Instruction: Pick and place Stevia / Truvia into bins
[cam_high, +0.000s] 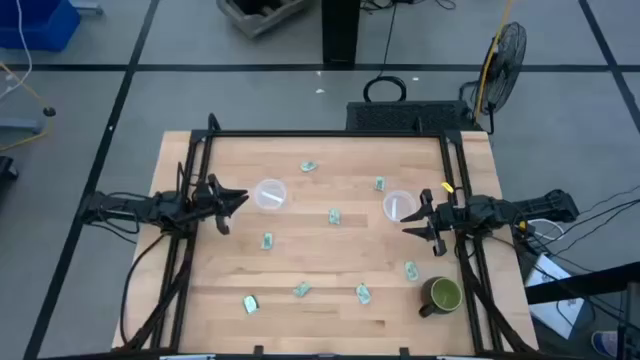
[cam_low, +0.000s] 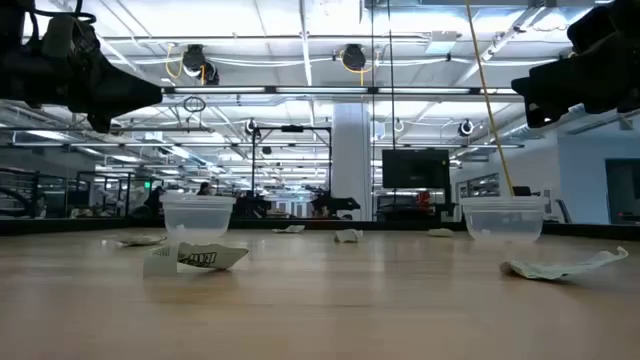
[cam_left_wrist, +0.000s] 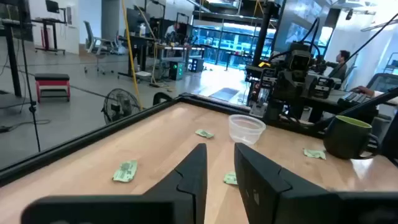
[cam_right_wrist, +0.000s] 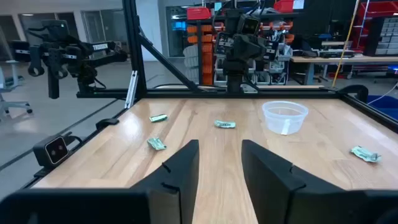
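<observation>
Your left gripper (cam_high: 236, 199) hangs above the table's left edge with its fingers apart and nothing between them, just beside the left cup (cam_high: 270, 194). Your right gripper (cam_high: 418, 214) sits at the right edge, fingers likewise spread and empty, right next to the right cup (cam_high: 399, 206). The sachets lie loose on the wooden table (cam_high: 330, 300): one near the far edge (cam_high: 309, 167), one beside the right cup (cam_high: 380, 184), one between the cups (cam_high: 334, 216), one below the left cup (cam_high: 267, 240), and four toward the near edge (cam_high: 302, 290). A green mug (cam_high: 442, 294) stands at the near right corner.
</observation>
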